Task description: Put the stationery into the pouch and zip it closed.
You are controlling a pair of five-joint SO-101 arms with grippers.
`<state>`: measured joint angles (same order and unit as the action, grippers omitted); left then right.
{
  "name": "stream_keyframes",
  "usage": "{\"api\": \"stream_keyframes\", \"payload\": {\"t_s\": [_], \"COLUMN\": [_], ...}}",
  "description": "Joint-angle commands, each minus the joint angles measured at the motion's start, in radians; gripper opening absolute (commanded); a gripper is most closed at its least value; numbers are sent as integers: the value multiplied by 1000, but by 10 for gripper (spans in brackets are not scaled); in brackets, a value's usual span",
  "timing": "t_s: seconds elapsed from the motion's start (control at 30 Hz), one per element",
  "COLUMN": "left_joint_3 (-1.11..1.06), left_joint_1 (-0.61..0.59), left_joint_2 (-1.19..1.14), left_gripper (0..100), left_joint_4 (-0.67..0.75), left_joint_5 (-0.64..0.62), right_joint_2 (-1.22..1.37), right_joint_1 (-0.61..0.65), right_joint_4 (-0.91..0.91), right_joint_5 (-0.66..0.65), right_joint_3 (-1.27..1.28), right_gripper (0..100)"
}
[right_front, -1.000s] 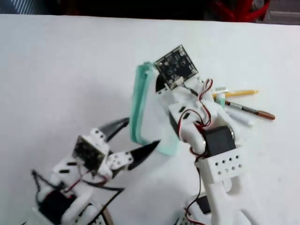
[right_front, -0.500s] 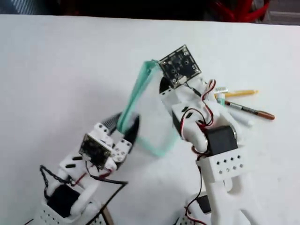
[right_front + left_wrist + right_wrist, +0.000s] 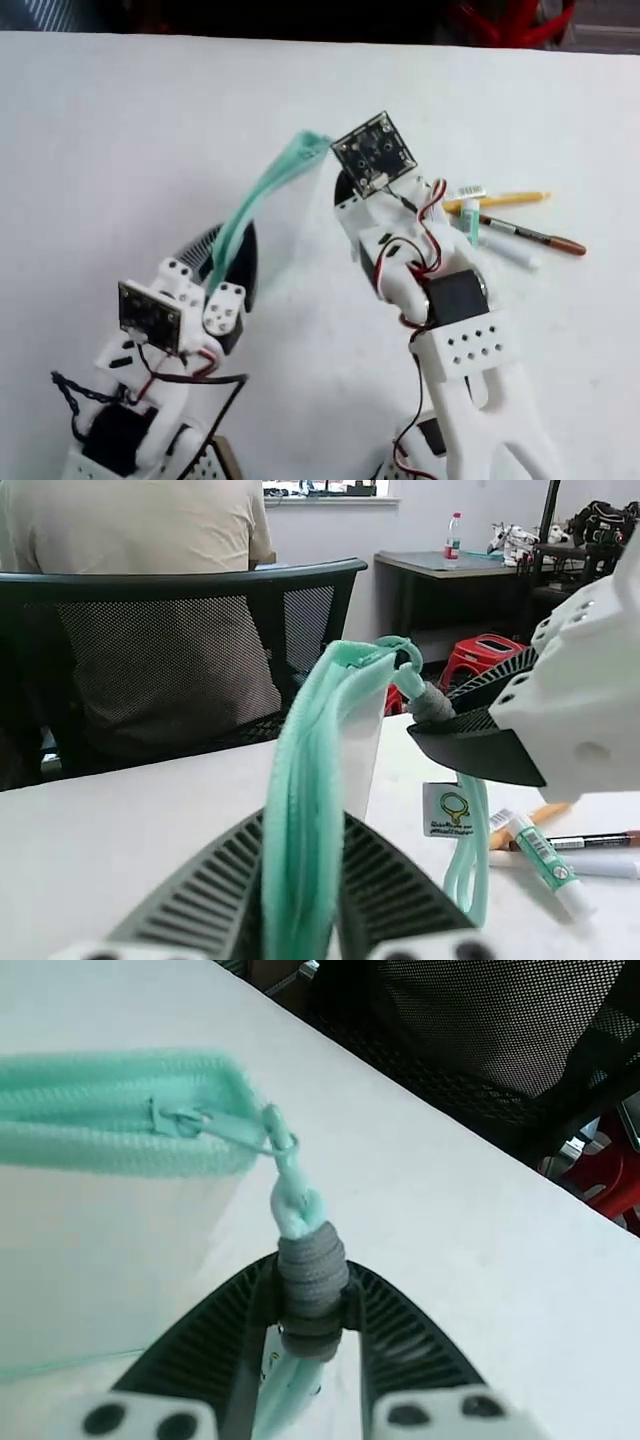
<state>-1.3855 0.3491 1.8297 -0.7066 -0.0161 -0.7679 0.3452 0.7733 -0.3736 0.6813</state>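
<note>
Mint-green pouch (image 3: 262,195) is held above the counter (image 3: 120,120), one end clamped in the left tool (image 3: 303,860), its zip cord (image 3: 300,1210) pinched by the right tool (image 3: 312,1300). Stationery (image 3: 505,228) lies outside on the counter; the cord should be pulled straight along the teeth.

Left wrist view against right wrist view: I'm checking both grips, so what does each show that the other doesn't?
The left wrist view has the left gripper clamped on the pouch edge, with pens lying on the table beyond. The right wrist view has the zipper slider at the pouch's corner and the right gripper shut on the grey bead of the zip pull. Both share the mint pouch, the grey bead and the white table.
</note>
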Motion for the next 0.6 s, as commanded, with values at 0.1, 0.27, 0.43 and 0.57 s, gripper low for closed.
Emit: {"api": "stream_keyframes", "payload": {"t_s": [0.1,0.27,0.43,0.57], "left_joint_3": [-29,-5,-58,-63], "left_joint_1": [-33,-56,-56,-56], "left_joint_2": [-2,-2,-2,-2], "left_gripper": [252,255,178,13], "left_joint_4": [-6,-83,-21,-8], "left_joint_5": [-135,-123,-118,-118], "right_joint_2": [-10,-10,-10,-10], "right_joint_1": [30,65,88,70], "right_joint_4": [-21,-19,-13,-13], "right_joint_5": [0,-2,0,-2], "right_joint_3": [-40,-72,-84,-84], "right_gripper": [19,19,19,19]}}
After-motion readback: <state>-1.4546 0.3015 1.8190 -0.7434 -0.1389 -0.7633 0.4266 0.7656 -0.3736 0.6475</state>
